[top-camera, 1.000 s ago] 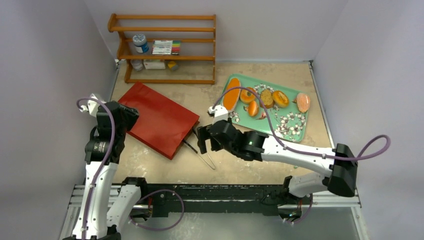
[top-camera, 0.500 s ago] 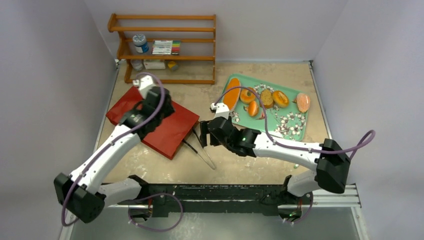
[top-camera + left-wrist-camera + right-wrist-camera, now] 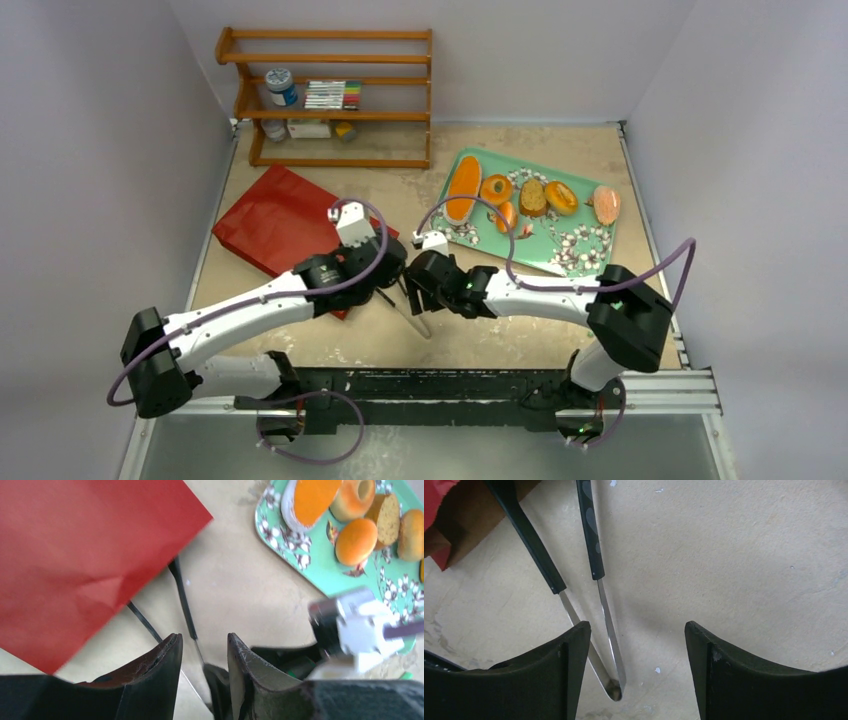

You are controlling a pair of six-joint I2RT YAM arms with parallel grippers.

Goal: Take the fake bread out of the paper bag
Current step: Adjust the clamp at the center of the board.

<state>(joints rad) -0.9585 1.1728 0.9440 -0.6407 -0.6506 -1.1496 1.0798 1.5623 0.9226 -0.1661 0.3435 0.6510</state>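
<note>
The red paper bag (image 3: 275,215) lies flat at the left, its mouth toward the middle; it also shows in the left wrist view (image 3: 85,555), and its brown inside shows in the right wrist view (image 3: 454,525). The fake bread lies on the green tray (image 3: 575,250): a long loaf (image 3: 462,187), buns (image 3: 496,189) and a slice (image 3: 533,196). My left gripper (image 3: 388,272) is open and empty at the bag's mouth (image 3: 202,640). My right gripper (image 3: 412,292) is open and empty, right beside the left one (image 3: 636,627).
Metal tongs with black handles (image 3: 405,310) lie on the table under both grippers, handles by the bag's mouth (image 3: 594,555). A wooden shelf (image 3: 330,95) with jars stands at the back. Walls close in on both sides.
My left arm has swung from the far left across the bag to its mouth by the tongs. My right gripper has moved slightly left and nearer, over the tongs.
</note>
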